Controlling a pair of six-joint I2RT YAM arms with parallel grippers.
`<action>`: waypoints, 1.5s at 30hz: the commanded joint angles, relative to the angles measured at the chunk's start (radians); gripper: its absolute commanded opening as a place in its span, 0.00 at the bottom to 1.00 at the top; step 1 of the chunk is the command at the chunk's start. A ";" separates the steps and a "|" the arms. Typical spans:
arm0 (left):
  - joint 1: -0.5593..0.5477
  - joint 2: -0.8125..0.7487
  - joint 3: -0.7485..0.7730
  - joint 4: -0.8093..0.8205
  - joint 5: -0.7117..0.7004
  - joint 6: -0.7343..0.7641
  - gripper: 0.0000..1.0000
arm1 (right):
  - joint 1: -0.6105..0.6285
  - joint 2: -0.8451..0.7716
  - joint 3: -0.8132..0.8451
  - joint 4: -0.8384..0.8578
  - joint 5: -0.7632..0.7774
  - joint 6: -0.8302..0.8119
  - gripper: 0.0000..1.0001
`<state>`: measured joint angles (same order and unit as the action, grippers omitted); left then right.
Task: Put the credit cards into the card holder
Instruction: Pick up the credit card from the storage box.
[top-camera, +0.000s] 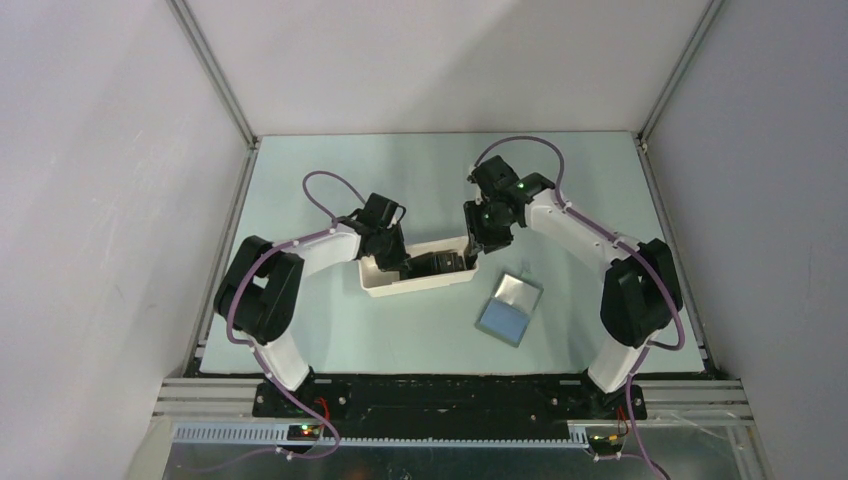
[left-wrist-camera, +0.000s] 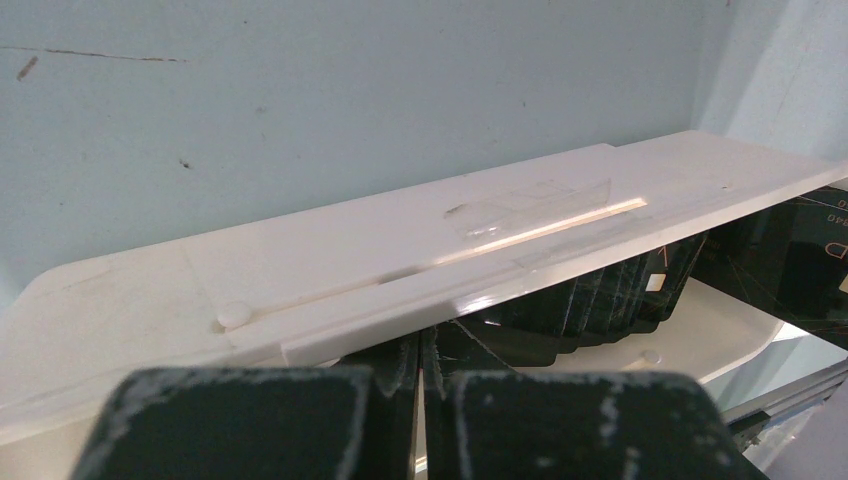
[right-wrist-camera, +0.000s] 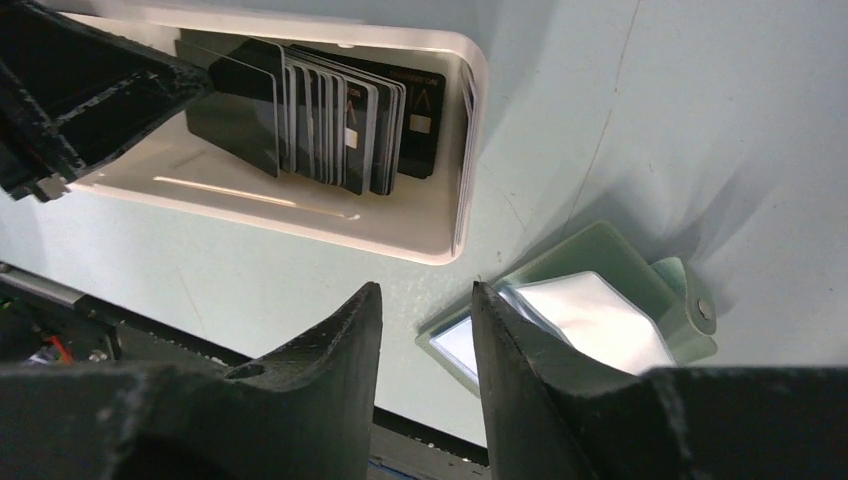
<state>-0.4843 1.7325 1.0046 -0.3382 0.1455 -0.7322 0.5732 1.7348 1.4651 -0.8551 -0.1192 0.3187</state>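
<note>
Pale-green table (top-camera: 420, 160): left gripper (top-camera: 408, 266) shut and empty, tips against cards in white tray (top-camera: 385, 287); right gripper (right-wrist-camera: 425, 297) half-open, empty. Picking step; next, grip a card, lift it clear and carry it to card holder (right-wrist-camera: 600, 258).

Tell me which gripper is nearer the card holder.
Right. The right gripper hangs just up-table of the card holder; the left gripper is farther off, in the white tray.
</note>
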 joint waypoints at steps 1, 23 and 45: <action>-0.014 0.056 -0.011 -0.019 -0.024 0.031 0.00 | 0.022 0.010 0.018 -0.021 0.103 0.022 0.40; -0.014 0.052 -0.013 -0.019 -0.026 0.031 0.00 | 0.037 0.089 0.041 0.007 0.119 0.031 0.00; -0.021 0.034 0.005 -0.018 -0.010 0.051 0.00 | 0.008 -0.047 0.066 -0.003 0.041 0.037 0.00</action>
<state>-0.4850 1.7325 1.0054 -0.3382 0.1455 -0.7307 0.5869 1.7271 1.4971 -0.8619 -0.0608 0.3473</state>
